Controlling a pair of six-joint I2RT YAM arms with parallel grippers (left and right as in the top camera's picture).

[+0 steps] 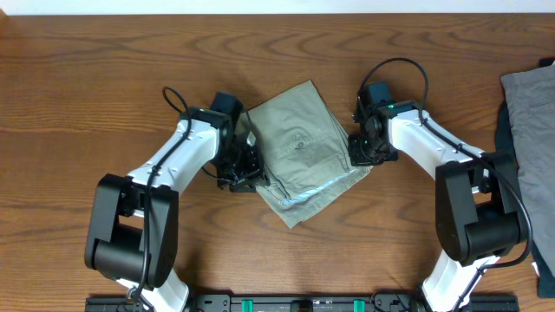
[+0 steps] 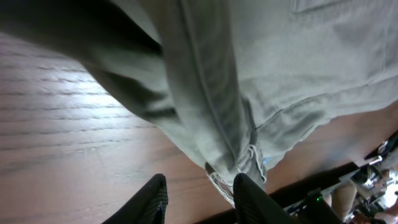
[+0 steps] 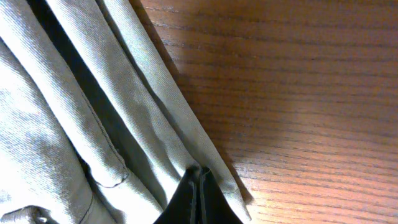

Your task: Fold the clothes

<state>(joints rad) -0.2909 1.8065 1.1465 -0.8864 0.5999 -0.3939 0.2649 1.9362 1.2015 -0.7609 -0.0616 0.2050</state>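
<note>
The khaki shorts (image 1: 303, 147) lie folded into a slanted rectangle at the middle of the wooden table. My left gripper (image 1: 243, 173) stands at their lower left edge. In the left wrist view its fingers (image 2: 199, 180) are apart with bare wood between them, and the hem of the shorts (image 2: 249, 74) hangs just beside the right finger. My right gripper (image 1: 357, 154) is at the right edge of the shorts. In the right wrist view its fingertips (image 3: 199, 169) are pressed together, resting on the edge folds of the shorts (image 3: 62, 93).
A plain grey garment (image 1: 531, 104) lies at the table's right edge with a dark navy cloth (image 1: 506, 130) beside it. A black rail (image 1: 295, 303) runs along the front edge. Both arm bases stand near the front corners.
</note>
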